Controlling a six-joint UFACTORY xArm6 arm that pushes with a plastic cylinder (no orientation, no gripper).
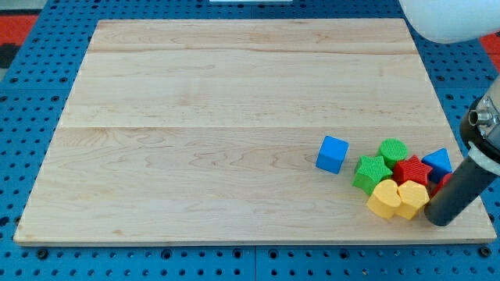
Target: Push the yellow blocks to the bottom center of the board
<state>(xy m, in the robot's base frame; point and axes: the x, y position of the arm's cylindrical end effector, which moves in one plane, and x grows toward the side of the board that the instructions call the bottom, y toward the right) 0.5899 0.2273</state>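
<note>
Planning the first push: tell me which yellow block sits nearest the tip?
The right-hand yellow block, touching my tip; the other yellow block sits farther toward the view's left.

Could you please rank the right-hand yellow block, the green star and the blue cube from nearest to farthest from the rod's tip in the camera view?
My tip sits at the cluster's right edge.
1. Right-hand yellow block, immediately left of it.
2. Green star, farther left and up.
3. Blue cube, standing apart, leftmost.

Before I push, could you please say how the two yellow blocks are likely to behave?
They look rigid, so my tip should slide them. The left yellow block touches the right yellow block, so probably together, perhaps rotating.
</note>
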